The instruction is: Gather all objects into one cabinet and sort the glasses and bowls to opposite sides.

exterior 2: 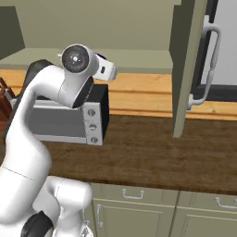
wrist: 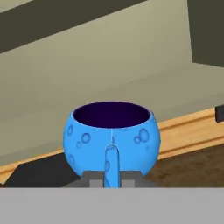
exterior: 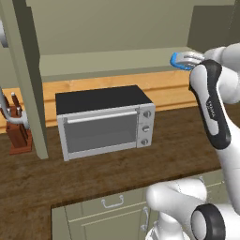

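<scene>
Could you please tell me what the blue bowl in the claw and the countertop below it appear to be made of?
The blue bowl looks like glazed ceramic: smooth bright-blue wall with faint ring speckles and a dark inside. Plastic is possible, since the picture is rendered. The countertop looks like dark stained wood, showing plank lines and grain streaks, with a matte finish. The claw is shut on the bowl's handle.

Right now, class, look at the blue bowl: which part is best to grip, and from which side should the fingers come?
Grip the thin rim of the blue bowl, coming from above with one finger inside and one outside. Its belly is round and wide and its mouth faces up, so the wall suits a narrow pinch.
</scene>
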